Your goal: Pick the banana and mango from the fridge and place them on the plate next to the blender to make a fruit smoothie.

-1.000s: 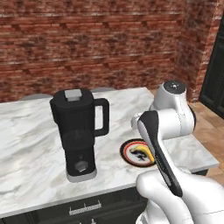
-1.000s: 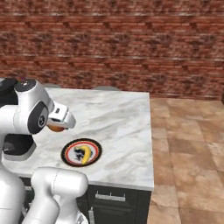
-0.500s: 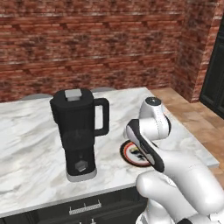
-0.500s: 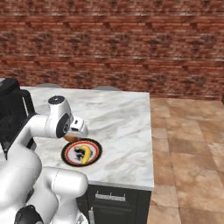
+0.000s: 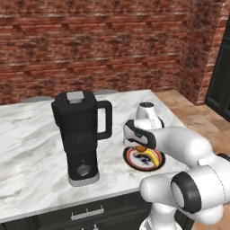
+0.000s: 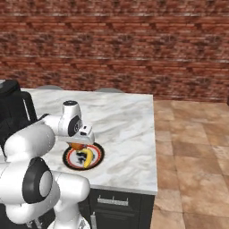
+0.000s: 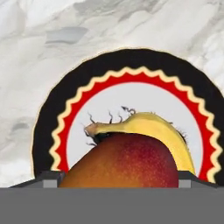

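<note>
The plate (image 7: 61,113), with its black rim and red zigzag ring, lies on the marble counter just right of the black blender (image 5: 81,134). The yellow banana (image 7: 162,131) rests on the plate's pale centre. The orange-red mango (image 7: 127,164) sits between my fingers, and my gripper (image 7: 116,179) is shut on it, low over the plate's near side and close above the banana. From the sides, the gripper (image 5: 140,144) (image 6: 80,142) hangs over the plate (image 5: 134,161) (image 6: 69,160) with the mango (image 6: 77,146) under it beside the banana (image 6: 87,157). The fridge is out of view.
The marble counter (image 6: 125,116) ends at a right edge with brown tiled floor (image 6: 192,152) beyond. A brick wall (image 5: 99,49) runs behind it. Dark drawers (image 6: 116,201) sit under the front edge. The blender jug's handle (image 5: 107,120) points toward the plate.
My arm has swung down and forward, bringing the hand with the mango from above the counter to low over the plate. Blender, plate and banana have not moved.
</note>
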